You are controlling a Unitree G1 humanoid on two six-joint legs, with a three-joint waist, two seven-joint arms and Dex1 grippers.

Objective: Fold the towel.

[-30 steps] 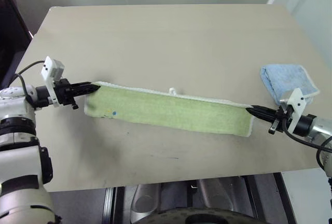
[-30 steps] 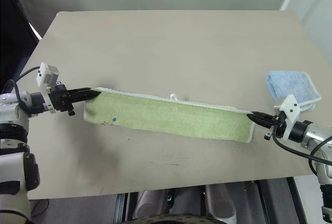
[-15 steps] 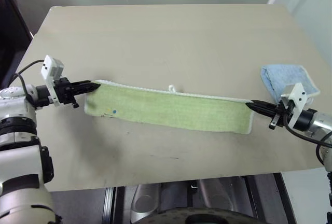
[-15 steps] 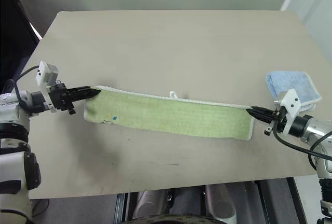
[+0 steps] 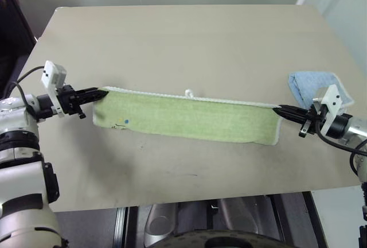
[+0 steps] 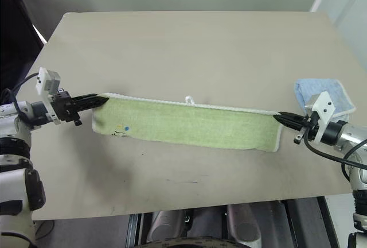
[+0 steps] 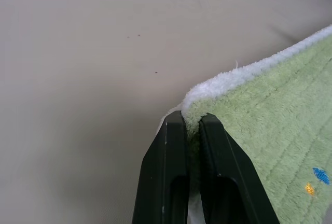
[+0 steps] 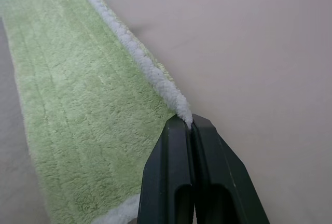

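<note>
The left hand [image 5: 102, 93] is clamped on one far corner of the green towel [image 5: 189, 120] and the right hand [image 5: 279, 110] on the other. Over the last second the right one has carried its corner a little further from the robot, so the white far edge is now drawn almost straight above the worktop [image 5: 189, 41], ready, I judge, for folding. Whether the near edge still drags on the worktop is hard to tell, and the blue cloth [image 5: 314, 86] is partly hidden behind the right wrist.
</note>
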